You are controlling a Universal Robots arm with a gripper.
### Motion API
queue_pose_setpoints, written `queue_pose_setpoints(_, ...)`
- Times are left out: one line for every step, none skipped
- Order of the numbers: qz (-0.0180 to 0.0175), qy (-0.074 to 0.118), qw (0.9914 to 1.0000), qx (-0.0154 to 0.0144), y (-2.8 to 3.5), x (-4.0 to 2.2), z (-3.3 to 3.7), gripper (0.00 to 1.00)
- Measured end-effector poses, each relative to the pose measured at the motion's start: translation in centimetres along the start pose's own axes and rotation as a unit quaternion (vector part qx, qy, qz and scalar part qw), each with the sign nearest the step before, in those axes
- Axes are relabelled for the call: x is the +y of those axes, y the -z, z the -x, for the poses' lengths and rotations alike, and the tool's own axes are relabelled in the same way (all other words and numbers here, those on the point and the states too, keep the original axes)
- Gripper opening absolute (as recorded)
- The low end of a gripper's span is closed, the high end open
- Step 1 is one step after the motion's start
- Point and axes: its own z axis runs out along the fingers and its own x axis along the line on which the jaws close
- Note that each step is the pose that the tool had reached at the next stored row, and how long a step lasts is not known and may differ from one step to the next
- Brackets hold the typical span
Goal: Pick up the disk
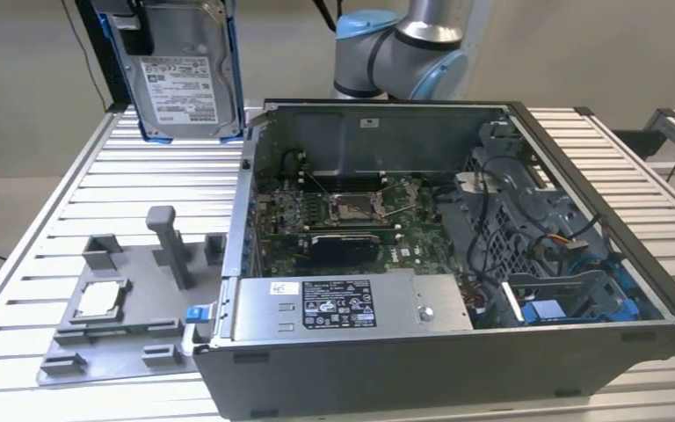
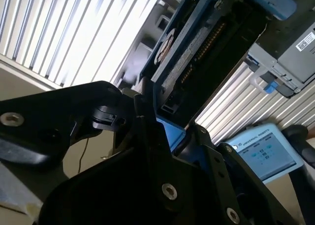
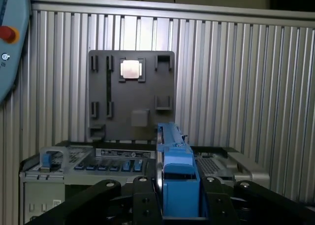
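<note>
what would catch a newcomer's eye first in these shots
The disk hangs upright in mid-air at the exterior view's upper left, its blue bracket clamped in the gripper, as the first wrist view shows. The large open computer case lies on the slatted table, its circuit board exposed. On the exterior view's left of it sits a grey tray holding a small silver chip.

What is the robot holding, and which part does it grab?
The disk, up in the air; the pincer grips its blue frame at one end.
</note>
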Motion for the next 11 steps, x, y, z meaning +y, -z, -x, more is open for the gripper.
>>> queue_pose_setpoints(0.0002, 0.0, 1.0, 0.0, 0.01, -0.47, -0.02, 0.0)
queue_pose_setpoints(0.0004, 0.0, 1.0, -0.0001, 0.01, -0.91, -0.03, 0.0)
queue_pose_setpoints(0.0007, 0.0, 1.0, -0.0001, 0.03, -1.33, -0.05, 0.0)
queue_pose_setpoints(0.001, 0.0, 1.0, -0.0001, 0.04, -1.79, -0.07, 0.0)
queue_pose_setpoints(0.0013, 0.0, 1.0, -0.0001, 0.04, -2.25, -0.1, 0.0)
queue_pose_setpoints(0.0017, 0.0, 1.0, -0.0001, 0.06, -2.73, -0.12, 0.0)
queue_pose_setpoints(0.002, 0.0, 1.0, -0.0001, 0.07, -3.17, -0.15, 0.0)
queue_pose_setpoints(0.0023, 0.0, 1.0, -0.0001, 0.08, -3.6, -0.17, 0.0)
queue_pose_setpoints(0.0026, 0.0, 1.0, -0.0001, 0.09, -4.07, -0.19, 0.0)
queue_pose_setpoints(0.0027, 0.0, 1.0, -0.0001, 0.1, -4.54, -0.22, 0.0)
queue_pose_setpoints(0.0028, 0.0, 1.0, -0.0002, 0.1, -4.99, -0.24, 0.0)
